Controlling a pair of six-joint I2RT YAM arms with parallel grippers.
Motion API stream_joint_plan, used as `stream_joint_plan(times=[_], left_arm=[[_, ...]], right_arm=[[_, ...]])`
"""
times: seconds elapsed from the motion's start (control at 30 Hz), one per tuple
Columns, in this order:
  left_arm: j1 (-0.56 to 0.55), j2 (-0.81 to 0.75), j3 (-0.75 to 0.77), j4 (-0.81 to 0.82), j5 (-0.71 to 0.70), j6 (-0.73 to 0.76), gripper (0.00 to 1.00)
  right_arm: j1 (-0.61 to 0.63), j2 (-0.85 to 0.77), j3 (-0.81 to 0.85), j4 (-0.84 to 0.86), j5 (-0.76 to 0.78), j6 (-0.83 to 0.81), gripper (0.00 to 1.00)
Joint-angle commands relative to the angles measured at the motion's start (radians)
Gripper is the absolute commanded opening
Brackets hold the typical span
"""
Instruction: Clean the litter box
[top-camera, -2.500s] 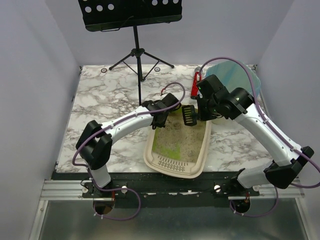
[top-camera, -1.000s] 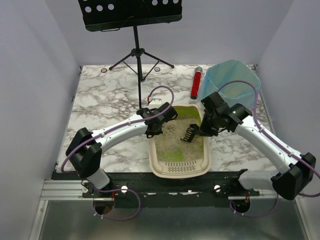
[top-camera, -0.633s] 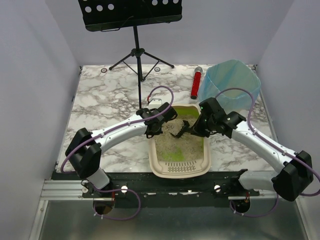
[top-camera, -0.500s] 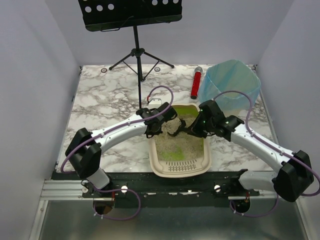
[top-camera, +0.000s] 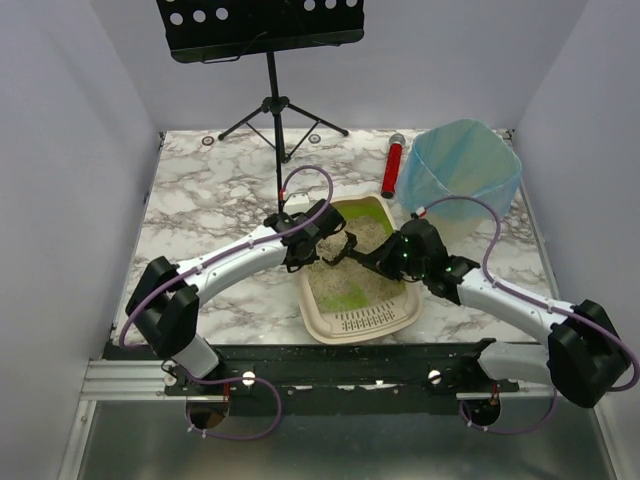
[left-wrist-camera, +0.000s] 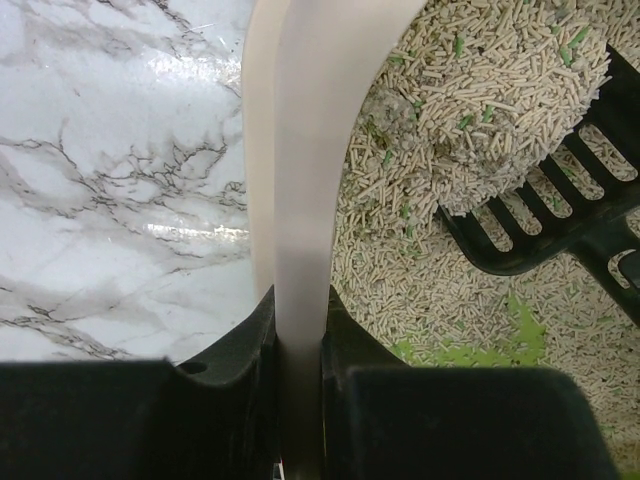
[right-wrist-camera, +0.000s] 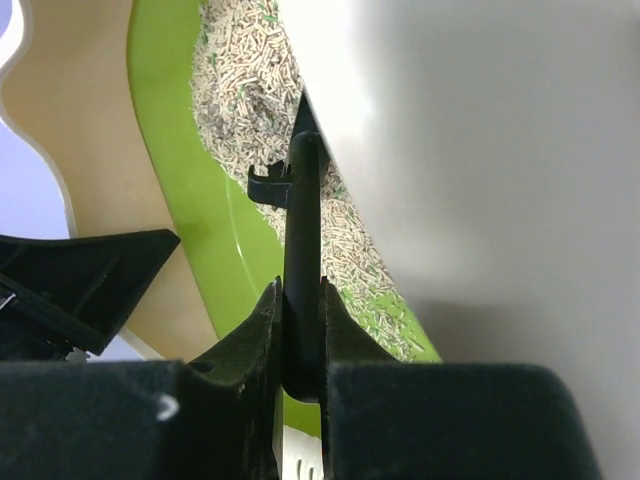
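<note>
1. Left gripper (top-camera: 300, 250) — jaws narrowed onto the left wall of the litter box (top-camera: 330, 332), near its far-left corner. One finger sits outside the beige rim and one inside.
2. Right gripper (top-camera: 385, 262) — closed tight on the thin handle of a black slotted scoop (top-camera: 345, 248). The scoop head reaches leftward over the far end of the box.
3. Litter box: it lies at mid-width of the tabletop (top-camera: 200, 200), just ahead of the arm bases. Its long axis runs near-to-far, with the far end swung slightly left. The slotted grille (top-camera: 365, 318) is at the near end, facing the bases.
4. Edges and room: the near end of the box lies at the tabletop's near edge. Open marble extends to the left and beyond the far end. The right arm lies close along the right side.
5. Contents: tan pellets (left-wrist-camera: 400, 290) flecked with green, with bare lime-green floor (left-wrist-camera: 470, 345) showing in patches. A greyish clump (left-wrist-camera: 460, 160) is heaped on the scoop's slots.
6. A bin lined with a blue bag (top-camera: 465, 165) stands at the far-right corner, close beside the box. Its contents cannot be made out.
</note>
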Motion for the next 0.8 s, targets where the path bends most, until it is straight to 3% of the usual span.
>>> stream_joint_plan(times=[0.0, 0.2, 0.77], left_arm=[[-0.002, -0.039, -0.039, 0.077, 0.07, -0.004, 0.0], [0.001, -0.068, -0.097, 0.151, 0.117, 0.04, 0.0], [0.038, -0.068, -0.095, 0.065, 0.105, -0.024, 0.0]], right_arm=[[0.007, -0.032, -0.126, 0.138, 0.092, 0.001, 0.01], [0.007, -0.009, -0.212, 0.293, 0.092, 0.029, 0.01], [0.012, -0.123, -0.309, 0.26, 0.137, 0.181, 0.01]])
